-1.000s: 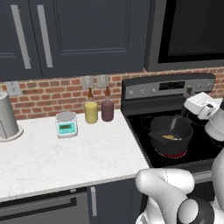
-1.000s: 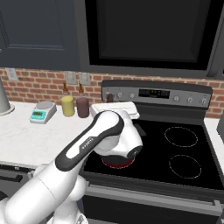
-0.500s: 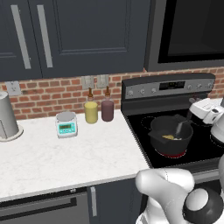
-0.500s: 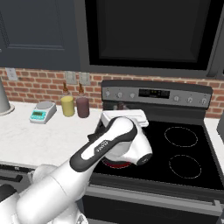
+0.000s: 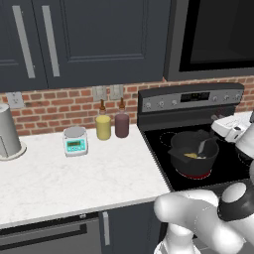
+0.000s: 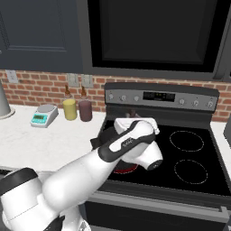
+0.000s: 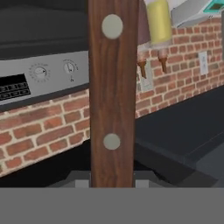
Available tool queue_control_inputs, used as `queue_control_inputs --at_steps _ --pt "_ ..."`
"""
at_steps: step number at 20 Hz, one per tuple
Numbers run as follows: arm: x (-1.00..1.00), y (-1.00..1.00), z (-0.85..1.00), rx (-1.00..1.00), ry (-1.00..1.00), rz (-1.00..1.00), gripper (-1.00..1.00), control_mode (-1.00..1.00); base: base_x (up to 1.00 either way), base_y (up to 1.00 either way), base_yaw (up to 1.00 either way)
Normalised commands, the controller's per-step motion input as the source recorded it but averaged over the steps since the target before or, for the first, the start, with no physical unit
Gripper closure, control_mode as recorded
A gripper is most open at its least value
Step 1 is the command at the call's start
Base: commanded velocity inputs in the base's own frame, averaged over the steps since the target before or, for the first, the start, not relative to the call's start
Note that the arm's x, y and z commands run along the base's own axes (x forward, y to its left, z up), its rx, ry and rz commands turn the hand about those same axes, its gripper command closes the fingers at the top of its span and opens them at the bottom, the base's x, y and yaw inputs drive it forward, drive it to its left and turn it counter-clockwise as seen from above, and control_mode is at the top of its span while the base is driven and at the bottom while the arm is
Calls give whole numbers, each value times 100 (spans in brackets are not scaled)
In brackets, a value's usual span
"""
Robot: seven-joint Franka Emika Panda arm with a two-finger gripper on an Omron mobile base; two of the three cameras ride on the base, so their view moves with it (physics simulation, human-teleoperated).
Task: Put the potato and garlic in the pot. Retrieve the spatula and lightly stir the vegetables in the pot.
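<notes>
The dark pot (image 5: pixel 192 148) stands on the stove's front left burner, which glows red beneath it. Inside it lies the yellowish potato (image 5: pixel 192 155). The garlic is the small white piece beside it. My gripper (image 5: pixel 221 135) hangs over the pot's right rim, shut on the spatula (image 5: pixel 204 145), whose pale grey blade dips into the pot. In the hand view the spatula's brown wooden handle (image 7: pixel 112 96), with two pale rivets, runs up from between my gripper (image 7: pixel 111 183) fingers. My arm covers most of the pot (image 6: pixel 100 140) in the right base view.
On the white counter left of the stove stand a small scale (image 5: pixel 75 141), a yellow bottle (image 5: pixel 103 125) and a dark purple bottle (image 5: pixel 121 124). A grey canister (image 5: pixel 7 131) stands at the far left. Two unlit burners (image 6: pixel 185 140) lie on the stove's right side.
My hand with the spatula has drifted slightly right and down at the pot's right rim, and the arm has swung right. The pot stays put.
</notes>
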Motion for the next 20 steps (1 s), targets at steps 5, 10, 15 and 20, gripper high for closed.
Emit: queue_control_inputs --at_steps 5,10,15,20 --pt "45 -14 -55 0 5 -3 100 -100 0 0 0" --pt "31 -17 -33 2 4 -3 100 -100 0 0 0" --pt "21 -20 -29 4 14 -6 100 -100 0 0 0" --pt "27 -2 -61 2 16 -7 100 -100 0 0 0"
